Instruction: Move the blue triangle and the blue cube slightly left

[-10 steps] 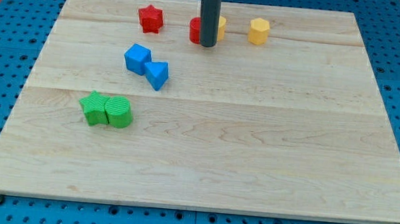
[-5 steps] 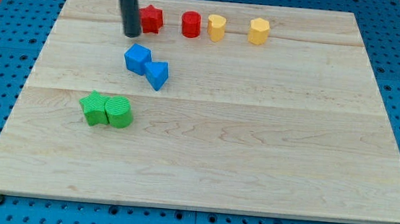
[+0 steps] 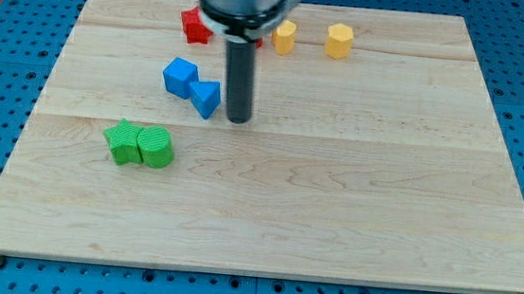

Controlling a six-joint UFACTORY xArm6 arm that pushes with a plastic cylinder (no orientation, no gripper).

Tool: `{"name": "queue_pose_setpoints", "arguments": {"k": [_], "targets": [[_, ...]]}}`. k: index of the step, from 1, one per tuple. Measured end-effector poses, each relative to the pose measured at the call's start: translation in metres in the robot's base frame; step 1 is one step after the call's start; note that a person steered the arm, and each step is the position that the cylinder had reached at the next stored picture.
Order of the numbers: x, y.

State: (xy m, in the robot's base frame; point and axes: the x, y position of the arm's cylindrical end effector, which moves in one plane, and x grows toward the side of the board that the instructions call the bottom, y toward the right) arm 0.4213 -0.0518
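The blue cube [image 3: 180,76] sits left of the board's centre, with the blue triangle [image 3: 206,97] touching it at its lower right. My tip [image 3: 238,119] rests on the board just to the right of the blue triangle, a small gap between them. The rod rises from there to the arm's metal end at the view's top.
A red star [image 3: 193,27] is partly hidden behind the arm at the top. A red block behind the rod is mostly hidden. A yellow block [image 3: 284,36] and a yellow hexagon [image 3: 339,40] lie at the top. Two green blocks [image 3: 140,144] touch at lower left.
My tip moved from near the red and yellow blocks at the top, left past the red star, then down and right to just right of the blue triangle. The red block has moved slightly left; the other blocks have not moved.
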Motion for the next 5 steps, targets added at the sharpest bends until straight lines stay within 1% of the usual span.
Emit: {"name": "queue_pose_setpoints", "arguments": {"k": [1, 3, 4, 5], "targets": [[-0.041, -0.046], [-0.061, -0.107], [-0.089, -0.124], [-0.092, -0.148]]}}
